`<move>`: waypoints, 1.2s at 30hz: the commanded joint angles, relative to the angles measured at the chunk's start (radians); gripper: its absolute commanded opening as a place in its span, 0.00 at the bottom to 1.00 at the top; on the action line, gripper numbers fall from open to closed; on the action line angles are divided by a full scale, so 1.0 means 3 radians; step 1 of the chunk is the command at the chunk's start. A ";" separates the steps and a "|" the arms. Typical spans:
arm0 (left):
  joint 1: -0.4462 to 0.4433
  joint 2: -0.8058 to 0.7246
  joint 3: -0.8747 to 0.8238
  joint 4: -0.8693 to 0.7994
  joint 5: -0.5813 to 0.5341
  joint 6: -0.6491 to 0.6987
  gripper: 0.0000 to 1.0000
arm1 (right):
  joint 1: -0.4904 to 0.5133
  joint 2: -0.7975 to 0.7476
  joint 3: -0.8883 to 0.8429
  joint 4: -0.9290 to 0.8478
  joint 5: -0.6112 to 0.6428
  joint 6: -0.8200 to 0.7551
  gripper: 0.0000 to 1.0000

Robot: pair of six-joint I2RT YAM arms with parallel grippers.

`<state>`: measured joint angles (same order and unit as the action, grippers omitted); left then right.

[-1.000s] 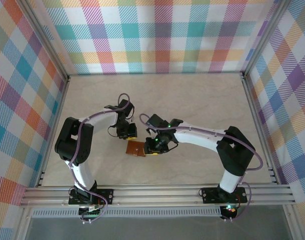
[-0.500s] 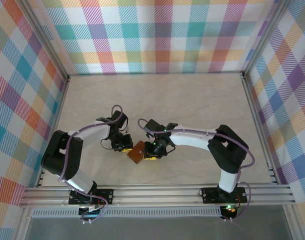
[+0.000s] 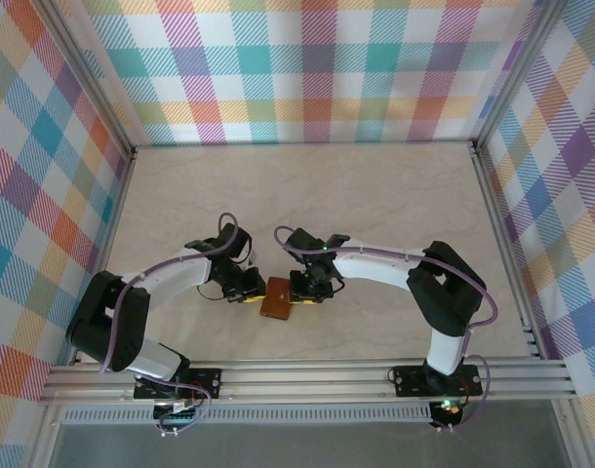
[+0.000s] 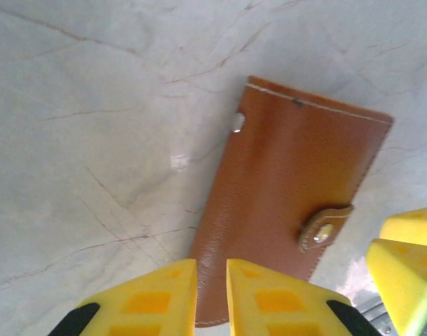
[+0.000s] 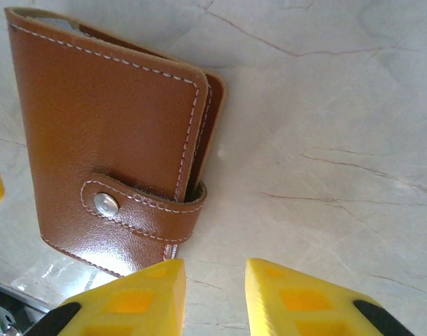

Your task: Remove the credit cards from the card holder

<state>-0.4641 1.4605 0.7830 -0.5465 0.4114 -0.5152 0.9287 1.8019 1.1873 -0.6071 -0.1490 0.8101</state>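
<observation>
Here, one brown leather wallet [image 3: 275, 299]: folded, strap [image 5: 140, 203] snapped shut, contents hidden inside the fold. It lies flat on the marbled table [image 3: 376, 205], between the two grippers. Its near end is cut off behind the left gripper [image 4: 211, 294], whose jaws stand at a narrow slit. The right gripper [image 5: 215, 294] is just beside it, jaws narrowly parted and empty.
</observation>
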 commanded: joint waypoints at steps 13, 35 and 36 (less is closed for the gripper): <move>0.0095 0.0505 0.0236 0.0066 0.0158 0.0108 0.27 | -0.0007 0.0060 0.0394 -0.0157 -0.0104 -0.0046 0.50; 0.0100 0.0627 -0.0064 0.0319 0.0336 0.0009 0.12 | 0.0027 0.0552 0.0596 -0.0255 0.0026 0.0025 0.60; 0.0098 0.0642 -0.0068 0.0322 0.0335 0.0009 0.12 | 0.0033 0.0572 0.0604 -0.0263 0.0026 0.0022 0.60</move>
<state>-0.4366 1.6096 0.8009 -0.4374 0.5266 -0.5056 0.9302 1.9526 1.3525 -0.6533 -0.1555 0.8040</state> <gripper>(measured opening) 0.122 0.599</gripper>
